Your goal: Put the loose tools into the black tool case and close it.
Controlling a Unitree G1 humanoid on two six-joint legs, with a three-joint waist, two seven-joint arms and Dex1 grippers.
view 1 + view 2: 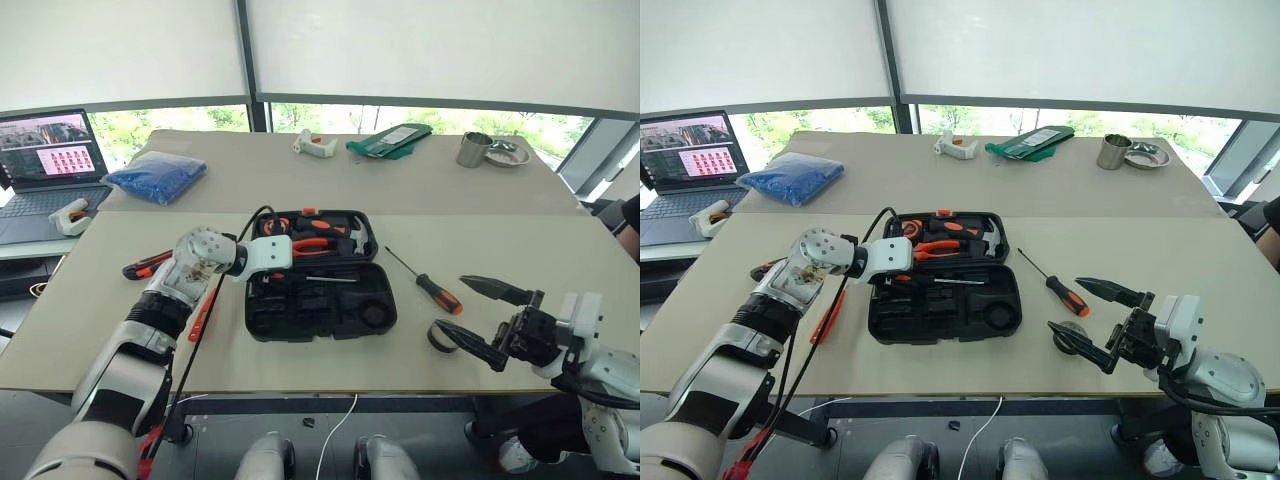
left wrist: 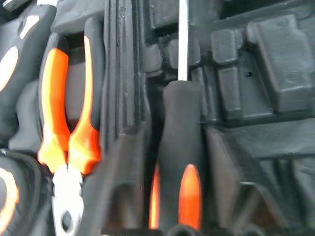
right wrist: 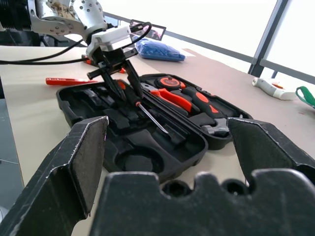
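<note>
Open black case (image 1: pixel 320 290) mid-table, one screwdriver (image 3: pixel 147 112) lying in its near half (handle between the left gripper's (image 3: pixel 117 78) parted fingers, grip uncertain), second screwdriver (image 1: pixel 425 280) and tape roll (image 1: pixel 440 335) just right of it, right gripper (image 1: pixel 480 318) spread wide, empty.

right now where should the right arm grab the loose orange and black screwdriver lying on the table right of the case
Grip the orange-and-black handled screwdriver by its thick handle, the end nearer the robot, coming from above with jaws across the handle. It lies flat on the beige table, slanted, thin metal shaft pointing away toward the open black plastic tool case. The handle gives more to hold than the shaft.
</note>
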